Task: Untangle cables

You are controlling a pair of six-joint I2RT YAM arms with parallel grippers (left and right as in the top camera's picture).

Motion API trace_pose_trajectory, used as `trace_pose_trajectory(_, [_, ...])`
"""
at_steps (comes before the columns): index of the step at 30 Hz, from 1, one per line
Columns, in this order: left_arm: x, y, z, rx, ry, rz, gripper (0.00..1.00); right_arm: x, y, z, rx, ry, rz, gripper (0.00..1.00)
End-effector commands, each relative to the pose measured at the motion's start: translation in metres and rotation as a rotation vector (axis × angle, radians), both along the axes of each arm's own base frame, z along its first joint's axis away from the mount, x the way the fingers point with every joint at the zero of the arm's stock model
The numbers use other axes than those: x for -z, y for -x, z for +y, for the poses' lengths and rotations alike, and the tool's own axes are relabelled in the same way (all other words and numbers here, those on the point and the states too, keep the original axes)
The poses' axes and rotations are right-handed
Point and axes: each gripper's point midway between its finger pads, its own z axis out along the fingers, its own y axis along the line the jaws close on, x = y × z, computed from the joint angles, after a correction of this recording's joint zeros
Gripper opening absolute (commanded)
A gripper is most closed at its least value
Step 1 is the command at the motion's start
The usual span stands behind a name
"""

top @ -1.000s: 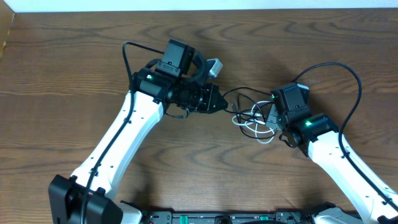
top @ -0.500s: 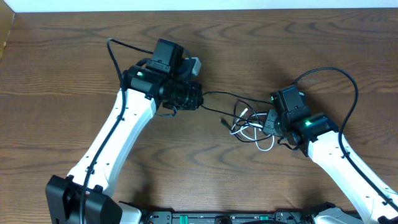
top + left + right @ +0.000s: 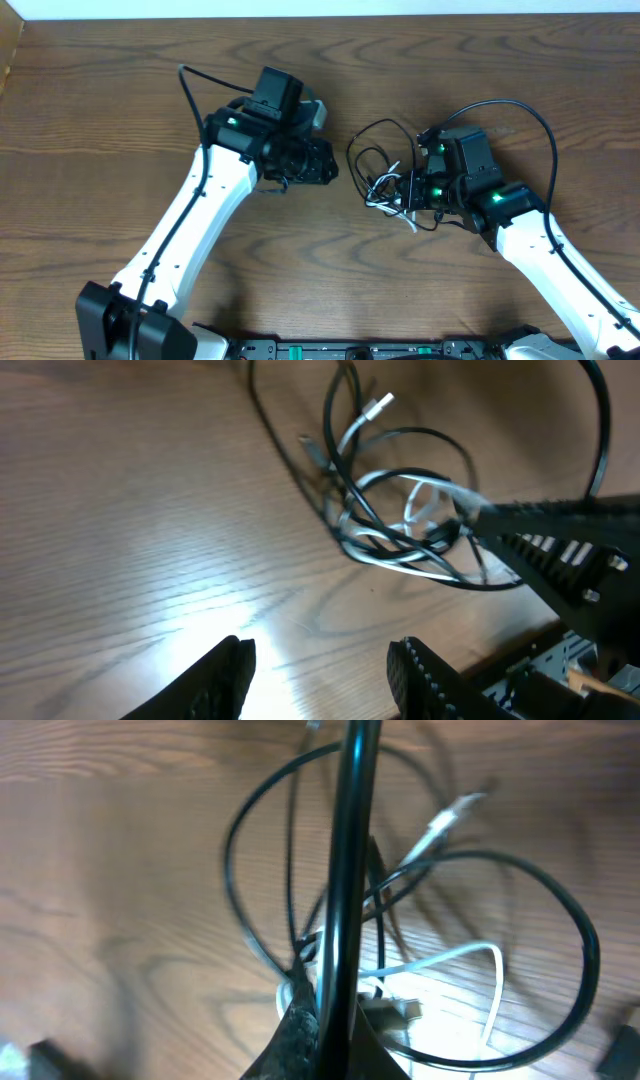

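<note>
The cables (image 3: pixel 375 178) hang in a tangled bunch of thin black and white loops above the wooden table, between my two arms. My left gripper (image 3: pixel 334 166) stands open just left of the bunch, apart from it. In the left wrist view its fingers (image 3: pixel 228 678) are spread with only bare wood between them, and the cables (image 3: pixel 395 510) hang ahead. My right gripper (image 3: pixel 406 190) is shut on the bunch from the right. In the right wrist view it (image 3: pixel 335 1012) pinches a black cable (image 3: pixel 350 840), with a white cable (image 3: pixel 445 958) looped behind.
Thicker black robot wiring (image 3: pixel 520 108) arcs above the right arm, and another lead (image 3: pixel 190 85) arcs over the left arm. The table's far edge (image 3: pixel 320 14) runs along the top. A white plug end (image 3: pixel 378 405) sticks out of the bunch.
My left gripper has opened and let go of the black strand it was pulling taut leftward. The strand has sprung back into a loop. The right gripper has shifted left with the bunch.
</note>
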Motion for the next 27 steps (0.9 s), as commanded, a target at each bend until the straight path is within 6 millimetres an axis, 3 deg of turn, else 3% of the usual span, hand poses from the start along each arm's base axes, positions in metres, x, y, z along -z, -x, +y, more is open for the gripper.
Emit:
trace_pose_trajectory(1, [-0.003,0.012,-0.010,0.040,0.014,0.003,0.48,-0.012,0.000,0.012,-0.066,-0.064,-0.033,0.01])
trace_pose_trajectory(9, [0.015,0.021,-0.008,0.046,-0.005,0.055,0.47,-0.034,-0.028,0.013,0.026,-0.138,-0.126,0.01])
trace_pose_trajectory(14, [0.013,0.026,-0.013,0.059,0.026,0.077,0.47,-0.012,-0.024,-0.012,0.115,-0.025,-0.054,0.01])
trace_pose_trajectory(18, [0.017,0.029,-0.013,0.063,0.021,0.087,0.49,0.019,-0.004,-0.051,0.212,0.169,0.062,0.01])
trace_pose_trajectory(19, [0.019,0.029,-0.013,0.063,0.018,0.092,0.51,0.026,0.003,-0.061,0.233,0.226,0.091,0.04])
trace_pose_trajectory(23, [0.031,0.034,-0.014,0.041,0.019,0.129,0.58,0.037,0.018,-0.084,0.271,0.345,0.146,0.35])
trace_pose_trajectory(27, [0.039,0.040,-0.022,0.051,0.035,0.146,0.61,0.037,0.020,-0.086,0.274,0.357,0.151,0.40])
